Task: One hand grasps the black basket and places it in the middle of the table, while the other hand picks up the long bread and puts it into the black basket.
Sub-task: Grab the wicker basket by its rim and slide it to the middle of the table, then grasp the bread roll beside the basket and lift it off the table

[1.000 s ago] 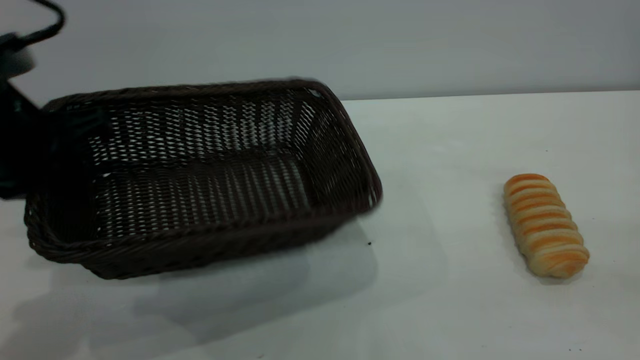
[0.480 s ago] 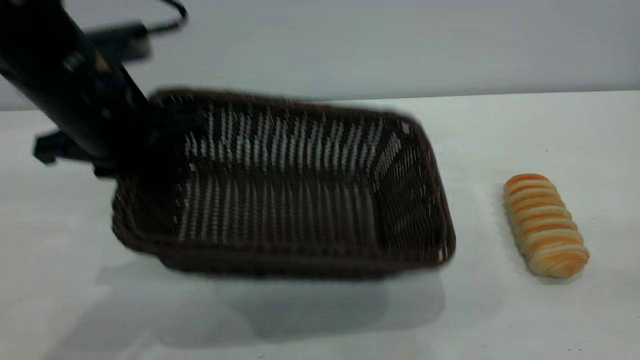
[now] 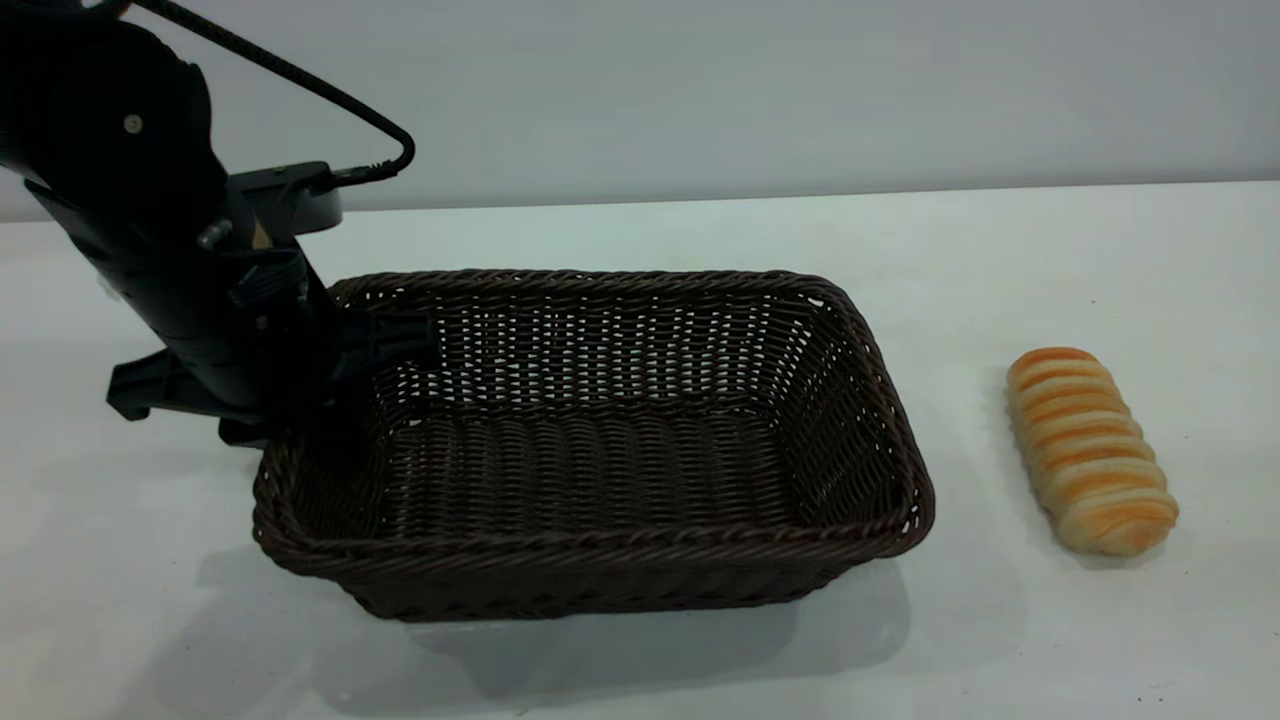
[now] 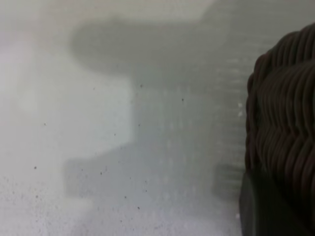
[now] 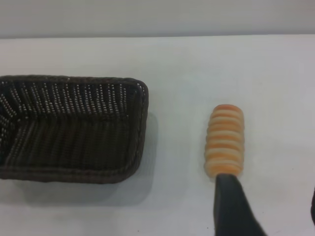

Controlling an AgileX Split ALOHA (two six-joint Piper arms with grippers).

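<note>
Clamped on the black basket's (image 3: 600, 450) nine-o'clock rim, the left gripper (image 3: 330, 400) held it flat mid-table (image 3: 640, 230), while the long bread (image 3: 1090, 450) lay untouched at three o'clock, the right gripper (image 5: 268, 206) spread wide short of it.

The exterior view is taken from the front, slightly raised, covering the table (image 3: 640, 660). The left wrist view is set very close against the black basket (image 4: 285, 123) rim. The right wrist view (higher, farther off) shares the black basket and long bread (image 5: 225, 141) with the exterior view.
</note>
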